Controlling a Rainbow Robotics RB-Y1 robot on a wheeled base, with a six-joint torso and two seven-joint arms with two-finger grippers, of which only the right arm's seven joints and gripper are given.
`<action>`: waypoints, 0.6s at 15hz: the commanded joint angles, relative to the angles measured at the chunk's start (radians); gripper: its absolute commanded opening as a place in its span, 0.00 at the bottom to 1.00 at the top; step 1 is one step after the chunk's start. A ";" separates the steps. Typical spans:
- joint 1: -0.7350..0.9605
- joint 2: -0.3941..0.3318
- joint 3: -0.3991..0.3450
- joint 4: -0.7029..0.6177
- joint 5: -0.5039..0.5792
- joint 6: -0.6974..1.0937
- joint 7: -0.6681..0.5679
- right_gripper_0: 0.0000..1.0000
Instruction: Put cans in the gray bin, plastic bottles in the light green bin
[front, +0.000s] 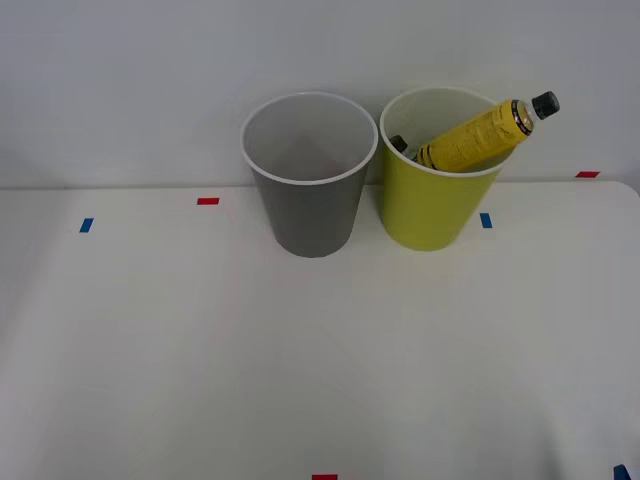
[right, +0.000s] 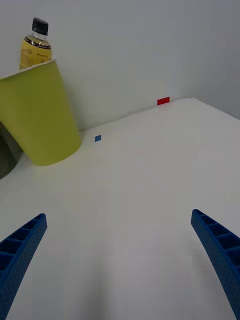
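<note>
Yellow plastic, black-capped, the slim bottle (front: 478, 133) lies tilted in the light green bin (front: 430, 215), its body inside and its gold neck and cap poking out over the white rim on the far right side. A second dark cap (front: 398, 143) peeks up inside the same bin at its left rim; what it belongs to is mostly hidden. In the wrist view the yellow bottle (right: 35, 46) rises above the rim of the light green bin (right: 42, 122), cap uppermost.

The gray bin (front: 308, 215) stands upright just left of the green one, the two close side by side or barely touching, both at the far middle of the white table (front: 300, 360) against the pale wall. Nothing can be seen inside the gray bin but its pale wall.

Small tape marks dot the table: a red mark (front: 208, 201) and a blue mark (front: 86, 225) to the left of the bins, another blue one (front: 486, 220) just right of the green bin, and a red one (front: 587, 174) farther right.

The right gripper (right: 120, 260) hangs over bare table, well apart from the bins, to the right of the green bin. Its blue ribbed fingers (right: 20, 250) are spread wide and hold nothing.
</note>
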 joint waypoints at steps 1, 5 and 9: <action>0.002 0.070 -0.082 0.063 0.184 -0.108 -0.104 1.00; 0.002 0.159 -0.160 0.063 0.380 -0.171 -0.106 1.00; 0.003 0.167 -0.180 0.059 0.428 -0.201 -0.106 1.00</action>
